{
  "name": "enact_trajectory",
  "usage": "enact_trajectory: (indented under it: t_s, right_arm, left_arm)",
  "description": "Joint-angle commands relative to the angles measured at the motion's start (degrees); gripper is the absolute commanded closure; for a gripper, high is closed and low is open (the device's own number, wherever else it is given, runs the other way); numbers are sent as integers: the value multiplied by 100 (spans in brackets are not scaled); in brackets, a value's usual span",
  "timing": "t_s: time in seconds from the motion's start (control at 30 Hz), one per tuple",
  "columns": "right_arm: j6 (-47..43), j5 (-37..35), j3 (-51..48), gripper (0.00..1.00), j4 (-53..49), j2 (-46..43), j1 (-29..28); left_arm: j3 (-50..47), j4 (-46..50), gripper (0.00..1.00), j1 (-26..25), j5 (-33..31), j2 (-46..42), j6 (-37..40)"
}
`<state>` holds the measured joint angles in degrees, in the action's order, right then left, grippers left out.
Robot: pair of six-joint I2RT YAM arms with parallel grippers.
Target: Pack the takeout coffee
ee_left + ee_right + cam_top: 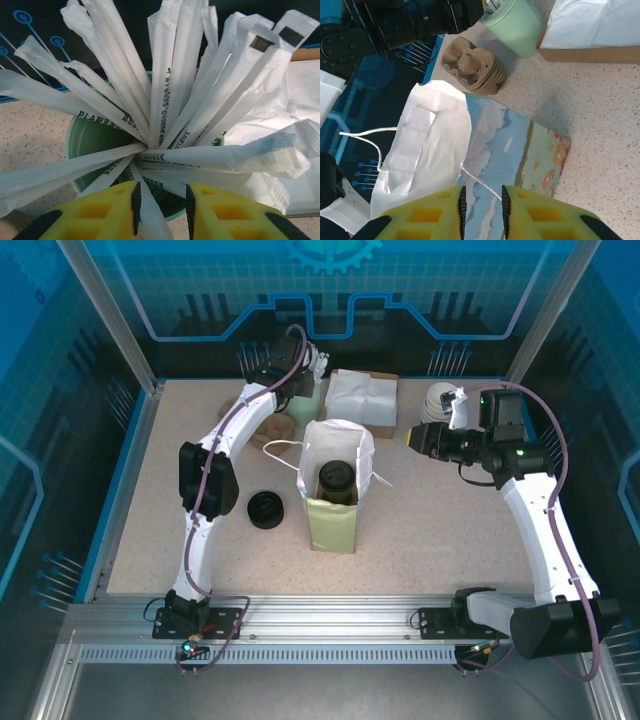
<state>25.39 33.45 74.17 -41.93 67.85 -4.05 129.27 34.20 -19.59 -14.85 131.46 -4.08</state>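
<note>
A paper bag (335, 510) stands open mid-table, blue and floral on its sides (505, 150), with a black-lidded coffee cup (336, 480) inside. My left gripper (300, 365) hovers at the back over a green cup (92, 140) full of paper-wrapped straws (165, 90). Seen from the left wrist, that gripper (162, 210) is open, and one wrapped straw lies between its pads against the left one. My right gripper (425, 438) hangs to the right of the bag. In the right wrist view this gripper (482, 210) is open over the bag's side, with the white string handle (480, 180) crossing below it.
A loose black lid (266, 508) lies left of the bag. A stack of pulp cup carriers (272, 427) sits behind it. A cardboard box of white napkins (362, 400) stands beside the green cup. White cups (438, 400) are stacked at the back right.
</note>
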Motion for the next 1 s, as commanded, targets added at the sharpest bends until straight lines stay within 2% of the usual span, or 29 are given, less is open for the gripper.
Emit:
enact_trajectory:
  t_s: [0.0, 0.57, 0.87, 0.97]
  right_arm:
    - [-116, 56, -52, 72, 37, 15, 75]
    - [-114, 59, -109, 72, 45, 0, 78]
    - [-115, 48, -102, 72, 18, -53, 86]
    - [-114, 45, -105, 72, 18, -62, 88]
  left_arm:
    - [-60, -62, 69, 81, -162, 113, 33]
    - [-183, -177, 70, 128, -220, 220, 52]
    - [-230, -200, 88, 131, -220, -70, 35]
    - [-319, -264, 89, 131, -217, -354, 45]
